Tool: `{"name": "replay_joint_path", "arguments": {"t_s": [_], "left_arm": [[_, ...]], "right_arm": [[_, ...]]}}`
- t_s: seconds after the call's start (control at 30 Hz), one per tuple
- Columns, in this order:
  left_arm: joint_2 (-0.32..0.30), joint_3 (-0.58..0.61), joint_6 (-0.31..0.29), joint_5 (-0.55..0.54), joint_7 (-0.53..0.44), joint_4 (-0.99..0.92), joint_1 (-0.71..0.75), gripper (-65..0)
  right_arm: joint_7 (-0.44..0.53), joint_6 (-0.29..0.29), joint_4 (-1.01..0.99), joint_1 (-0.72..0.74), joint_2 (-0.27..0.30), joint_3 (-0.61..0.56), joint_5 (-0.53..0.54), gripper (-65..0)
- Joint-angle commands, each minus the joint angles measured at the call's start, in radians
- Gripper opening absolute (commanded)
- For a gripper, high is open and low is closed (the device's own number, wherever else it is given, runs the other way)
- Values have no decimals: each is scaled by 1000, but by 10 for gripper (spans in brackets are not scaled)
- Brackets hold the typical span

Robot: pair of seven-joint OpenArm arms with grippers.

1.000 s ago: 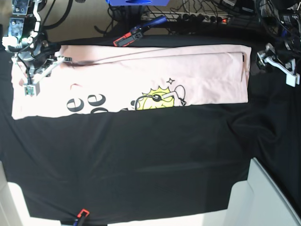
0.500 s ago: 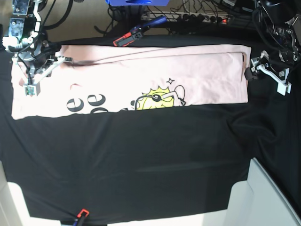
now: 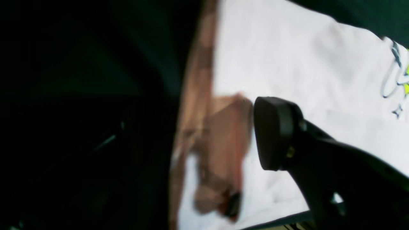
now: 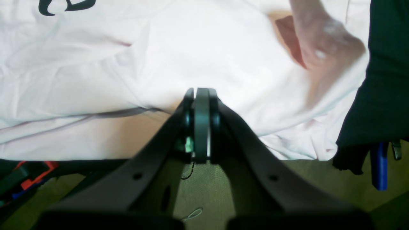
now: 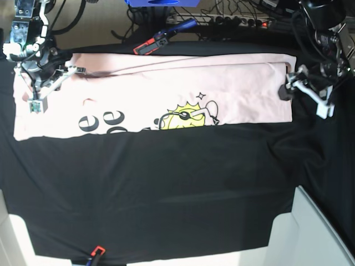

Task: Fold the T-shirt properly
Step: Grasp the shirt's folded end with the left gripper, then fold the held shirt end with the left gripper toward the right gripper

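A big black table cloth (image 5: 166, 188) covered the table. Behind its far edge, at the top middle of the base view, lay a red and black clamp (image 5: 145, 47) and a blue-handled tool (image 5: 176, 29) among dark cables. A small red clip (image 5: 97, 250) sat at the cloth's bottom edge. Pale table corners (image 5: 316, 233) showed at the lower right and lower left.

The large pale pink cotton T-shirt (image 5: 155, 94) lay on the upper part of the cloth as a long folded band. Its long side ran from left to right across the base view. Black letters and a yellow picture peeked out along its lower edge, cut off by the fold.

The right gripper (image 5: 37, 88) sat over the shirt's left end, at the upper left of the base view, with its jaws pressed tight together. I could not tell if it pinched any cloth.

The left gripper (image 5: 304, 91) was at the shirt's right edge, jaws spread wide and holding nothing. One black fingertip (image 3: 274, 132) hung over the pink cloth. The left wrist view was blurry, and its left half was too dark to make out.
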Motion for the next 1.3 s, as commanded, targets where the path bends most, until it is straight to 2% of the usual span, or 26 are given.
{"name": "replay_joint_path", "arguments": {"t_s": [0.0,0.27,0.53,0.63,0.8,0.9,1.1,1.2,1.27], "left_arm": [[5,11,-12,-7,25,1,2,-176],[40,21,-12,-7,25,5,27,-178],[43,21,-12,-7,27,48,68,-186],[43,21,-12,-7,27,52,71,-291],[43,21,-12,-5,27,45,70,-544],[43,21,-12,-2,27,45,67,-648],[42,21,-12,-4,27,59,62,-650],[42,21,-12,-5,31,141,81,-650],[43,18,-12,-7,74,222,105,-650]], "right_arm": [[14,-1,17,1,8,2,0,-650],[13,-1,15,1,8,2,0,-650],[14,-1,15,2,8,1,0,-650],[14,-1,15,2,8,1,0,-650],[14,-1,15,2,8,1,0,-650],[13,-1,15,2,8,1,0,-650],[14,-1,-8,2,8,1,0,-650],[18,-1,-52,2,8,1,0,-650],[19,-1,-68,2,8,1,0,-650]]}}
